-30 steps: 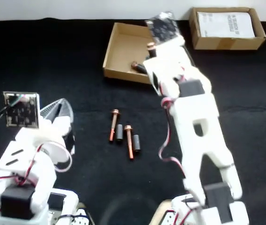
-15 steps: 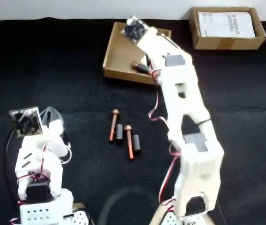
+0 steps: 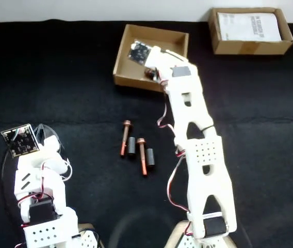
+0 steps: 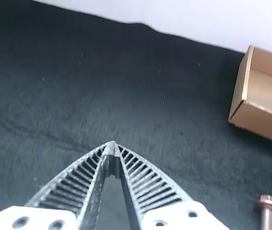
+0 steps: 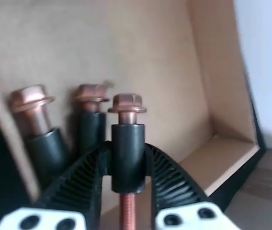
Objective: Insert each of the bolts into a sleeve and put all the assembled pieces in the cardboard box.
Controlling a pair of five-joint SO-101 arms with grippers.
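Right tool (image 5: 126,154) clamps the black cylindrical sleeve (image 5: 126,136) with its copper hex-head bolt (image 5: 127,103) inside the open brown cardboard box (image 5: 212,91), just beside two finished pieces (image 5: 90,128) (left tool (image 4: 111,146) pinched shut, empty); recommend lowering fully, then releasing clear of those neighbours.

Robotics lab bench, blk cloth table (image 3: 59,62), white wall (image 3: 84,10)

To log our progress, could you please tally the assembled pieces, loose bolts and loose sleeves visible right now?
assembled pieces: 3
loose bolts: 2
loose sleeves: 2
Total: 7
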